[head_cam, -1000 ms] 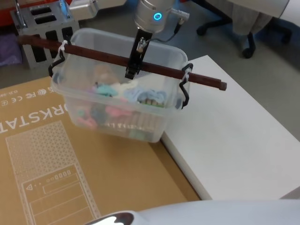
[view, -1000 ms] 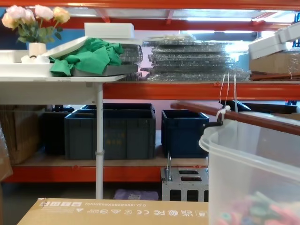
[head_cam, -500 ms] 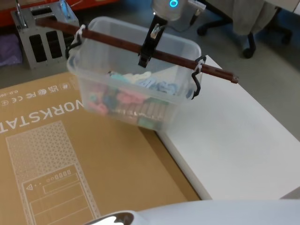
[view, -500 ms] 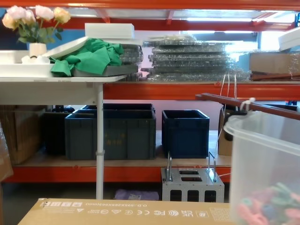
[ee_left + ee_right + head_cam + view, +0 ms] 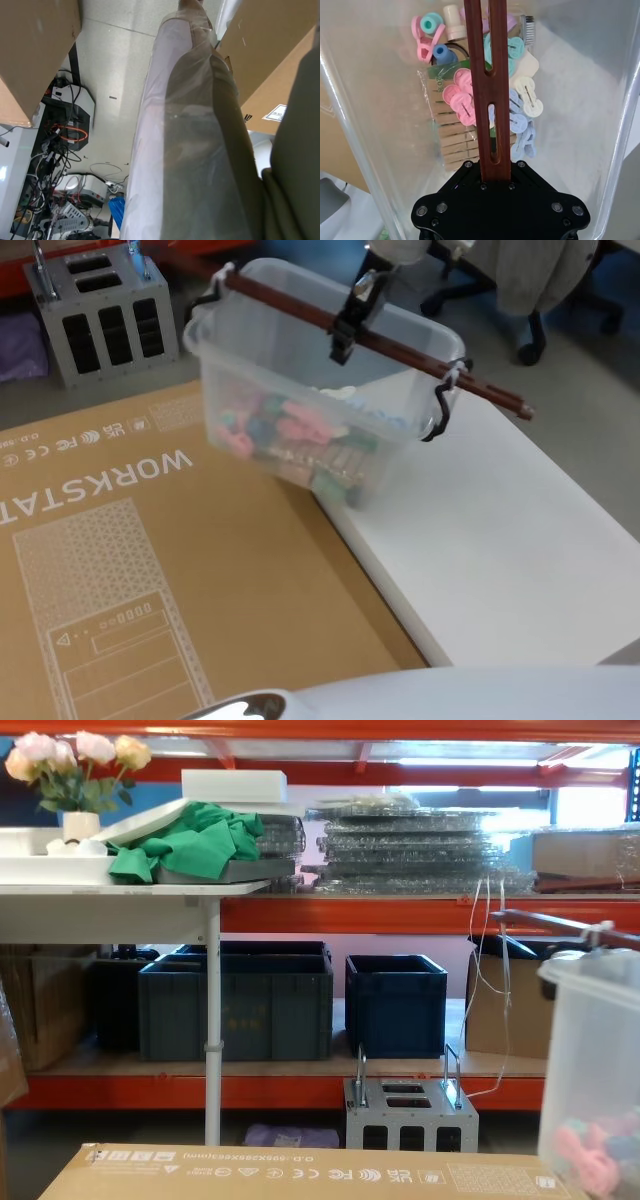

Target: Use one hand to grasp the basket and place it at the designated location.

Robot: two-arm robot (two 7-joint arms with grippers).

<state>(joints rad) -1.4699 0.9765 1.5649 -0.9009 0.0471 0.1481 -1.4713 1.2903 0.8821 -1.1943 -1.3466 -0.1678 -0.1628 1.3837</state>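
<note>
The right claw (image 5: 347, 328), clamped on the handle (image 5: 400, 348), has carried the basket (image 5: 310, 410) rightward off the cardboard box (image 5: 150, 570), now hanging over the white worktop (image 5: 500, 550) edge, nearing placement.

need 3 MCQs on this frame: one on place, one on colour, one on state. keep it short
1. Where is the basket?
A. Hanging over the edge where the cardboard sheet meets the white board
B. On the floor beside the grey metal box
C. On the orange shelf

2. What colour is the basket's bar handle?
A. Blue
B. Dark red-brown
C. White

3. What is the right gripper doing?
A. Open above the basket
B. Shut on the bar handle
C. Pushing the basket's wall

Answers:
1 A: in the head view the tub hangs over that seam.
2 B: the bar shows red-brown in the head and right wrist views.
3 B: the gripper clamps the bar near its middle.
</note>
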